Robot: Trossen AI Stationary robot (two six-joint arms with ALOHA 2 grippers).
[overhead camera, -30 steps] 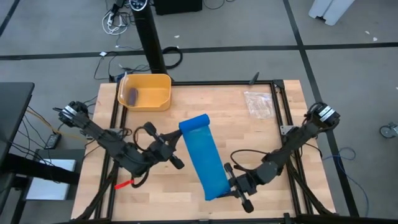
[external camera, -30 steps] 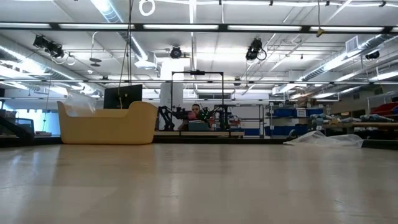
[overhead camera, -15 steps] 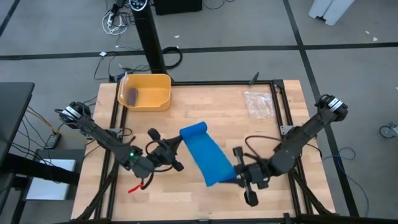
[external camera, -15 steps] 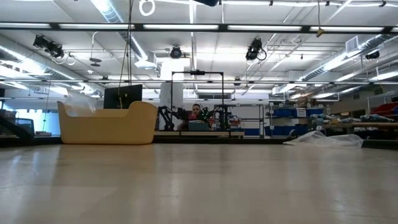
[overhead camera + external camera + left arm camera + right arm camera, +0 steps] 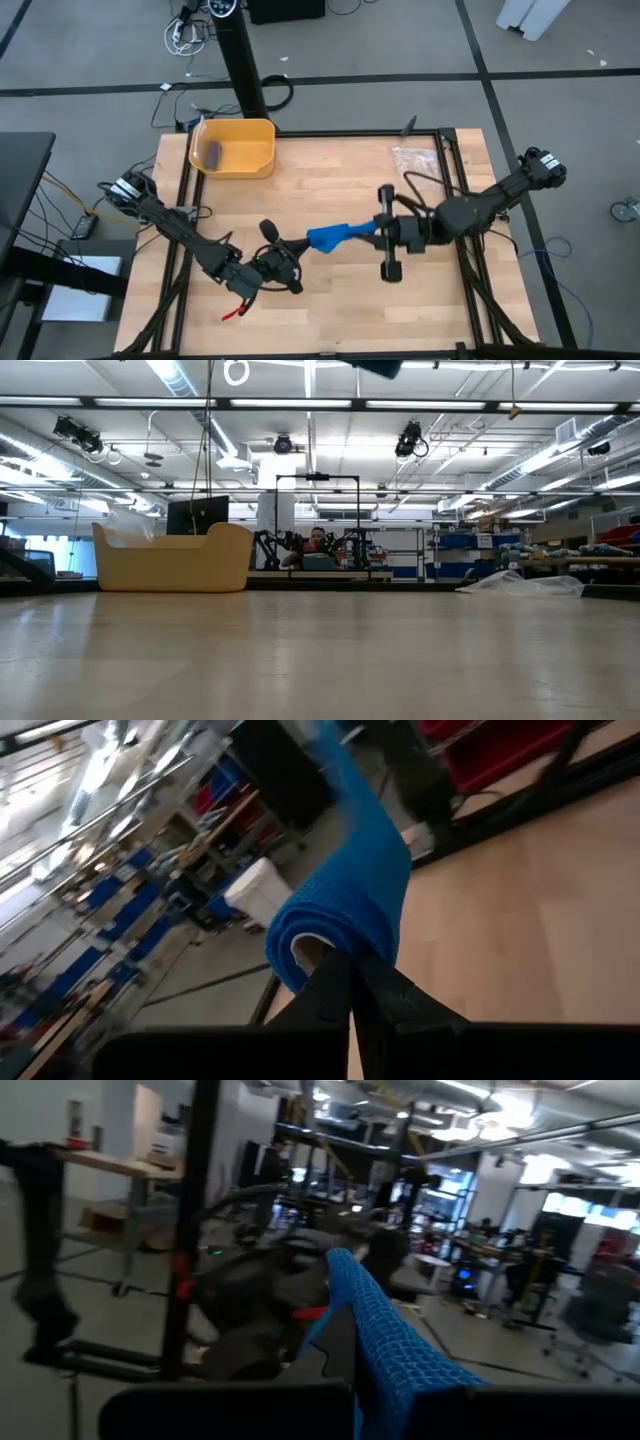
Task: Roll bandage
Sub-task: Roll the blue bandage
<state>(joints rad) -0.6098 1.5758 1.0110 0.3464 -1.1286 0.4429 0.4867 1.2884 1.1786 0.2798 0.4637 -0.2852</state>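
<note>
no readable text, no labels, no brands, no numbers, no signs legible in any view

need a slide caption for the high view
Both arms hold the blue bandage stretched above the table, left gripper and right gripper shut on its ends.

The wooden table (image 5: 330,320) stands on a grey floor (image 5: 560,60) crossed by dark seam lines, with cables (image 5: 185,30) lying loose beyond the table's far edge beside a black post (image 5: 240,60). A dark desk (image 5: 20,190) stands off the table's left edge. Seen level across the table, the room is a wide hall with long ceiling light strips (image 5: 300,404), exposed ducts (image 5: 590,430) and shelving holding blue bins (image 5: 460,545) far behind.
</note>
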